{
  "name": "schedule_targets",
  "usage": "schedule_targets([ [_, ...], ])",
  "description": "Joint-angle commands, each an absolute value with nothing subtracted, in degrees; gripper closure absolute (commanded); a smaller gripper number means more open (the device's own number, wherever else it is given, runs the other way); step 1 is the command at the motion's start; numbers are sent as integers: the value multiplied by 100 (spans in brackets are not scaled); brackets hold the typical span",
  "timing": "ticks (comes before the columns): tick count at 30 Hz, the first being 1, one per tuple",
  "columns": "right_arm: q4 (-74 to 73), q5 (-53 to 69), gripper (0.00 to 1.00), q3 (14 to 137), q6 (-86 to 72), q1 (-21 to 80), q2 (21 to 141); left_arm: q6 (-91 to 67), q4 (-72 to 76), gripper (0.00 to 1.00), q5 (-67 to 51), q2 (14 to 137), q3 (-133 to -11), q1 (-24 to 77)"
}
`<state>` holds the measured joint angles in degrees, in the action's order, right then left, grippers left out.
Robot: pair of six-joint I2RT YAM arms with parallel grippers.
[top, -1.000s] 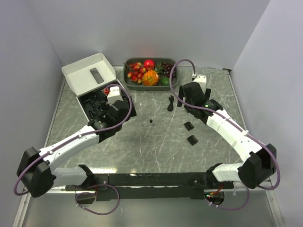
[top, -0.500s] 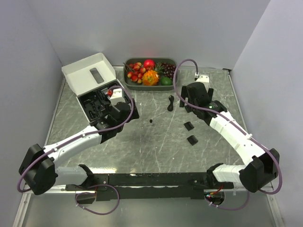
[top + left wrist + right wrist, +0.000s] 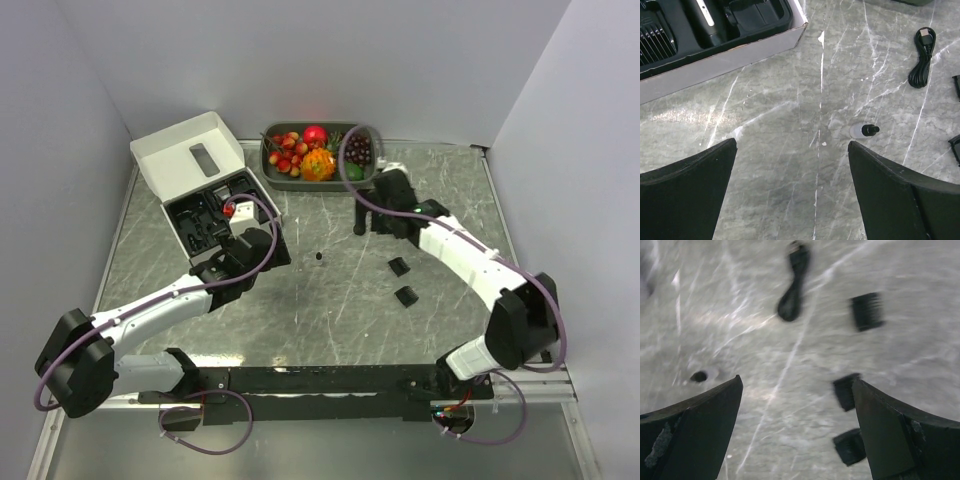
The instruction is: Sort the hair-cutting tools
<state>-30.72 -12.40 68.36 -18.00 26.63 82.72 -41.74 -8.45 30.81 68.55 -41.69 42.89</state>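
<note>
Blur is smearing the right wrist view: 3 comb guards lying at 2 to 5 o'clock, the right gripper gaping empty. The left gripper is gaping empty too, the pear-shaped piece lying at 3 o'clock, the clipper cropped inside the box. Pale walls are enclosing the marbled table.

White arms, black joints, purple cables — fingers seemingly scuffed.

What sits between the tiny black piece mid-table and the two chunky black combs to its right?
Nothing: in the top view, only bare marble table separates the small black piece from the comb guards.
</note>
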Motion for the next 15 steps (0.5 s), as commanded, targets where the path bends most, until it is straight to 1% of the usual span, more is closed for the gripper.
schedule_targets([
  [1, -2438, -792, 0, 6821, -1670, 3180, 8437, -4359, -905, 1, 3252, 6759, -4157, 4298],
  [3, -2120, -503, 0, 6479, -1652, 3243, 8385, -4359, -897, 1, 3208, 6662, -4148, 4298],
  [5, -1768, -448, 0, 6154, -1731, 3252, 8280, -4386, -800, 1, 2884, 6627, -4122, 4307],
  [6, -1671, -483, 0, 6039, -1758, 3252, 8210, -4473, -756, 1, 2726, 6653, -4096, 4298],
  [7, -1583, -588, 0, 5925, -1845, 3252, 8122, -4500, -678, 1, 2298, 6679, -4087, 4307],
  [10, -1441, -921, 0, 5555, -2038, 3261, 7683, -4615, -291, 1, 1847, 6925, -3991, 4472],
  [15, -2038, -1134, 0, 5511, -2276, 3261, 7261, -4220, 182, 1, 2794, 7882, -4271, 5176],
])
